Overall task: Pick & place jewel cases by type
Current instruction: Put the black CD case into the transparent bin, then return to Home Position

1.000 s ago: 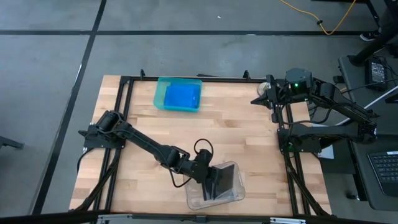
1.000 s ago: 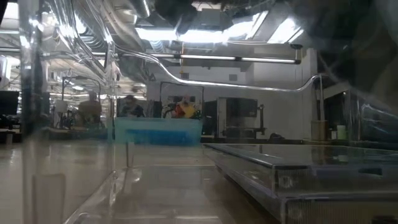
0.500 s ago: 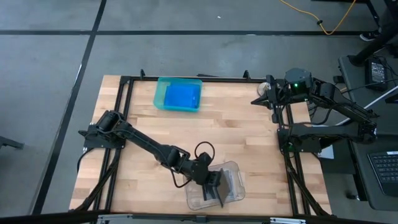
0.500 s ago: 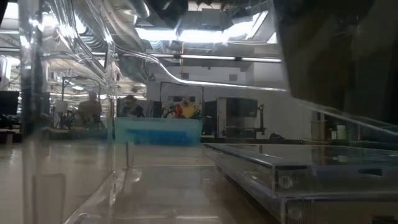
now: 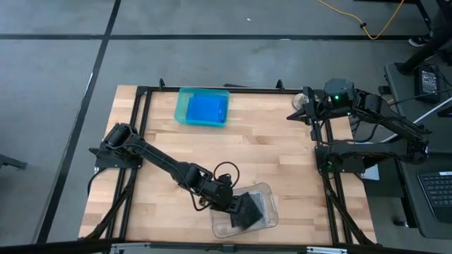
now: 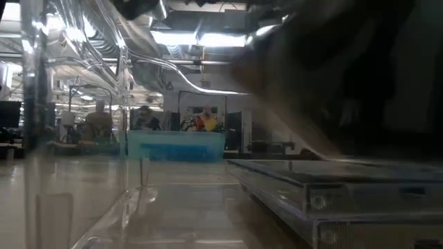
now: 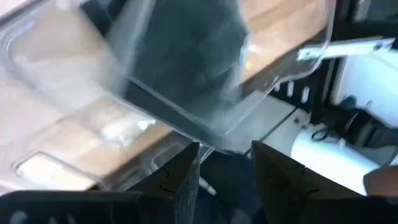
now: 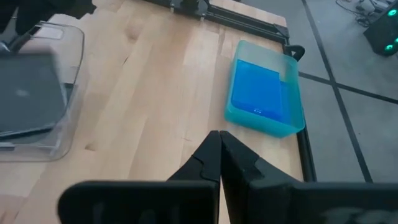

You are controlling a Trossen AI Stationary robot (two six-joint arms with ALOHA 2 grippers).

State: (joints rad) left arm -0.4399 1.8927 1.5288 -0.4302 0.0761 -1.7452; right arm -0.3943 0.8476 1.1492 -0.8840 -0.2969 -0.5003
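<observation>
From where I sit the sort looks nearly finished — the bare bench point(image 5: 282, 162) carries no loose cases that I can see, only the two trays. A solid blue jewel case point(image 5: 206, 109) lies flat in the teal tray point(image 5: 181, 106) at the far edge of the bench, and the right wrist view shows it square inside, bright and opaque.

The dark case point(image 5: 247, 210) is in the clear tray point(image 5: 267, 190) near the front edge. It reads as a thin grey-black slab under a clear cover, and in the high view it sits tilted, not flat. The low view shows at least one more clear-covered case point(image 6: 325, 183) lying flat on the tray floor, so I judge this one is going on top of it.

My left claw point(image 5: 238, 212) is above that tray with its fingers parted. The left wrist view shows the case edge close ahead of the fingers point(image 7: 186, 180), but I cannot tell whether they touch it. What is left, I'd judge, is for the case to settle and the arm to lift clear.

The right claw point(image 5: 295, 111) is closed on nothing, parked over the far right corner of the bench.
</observation>
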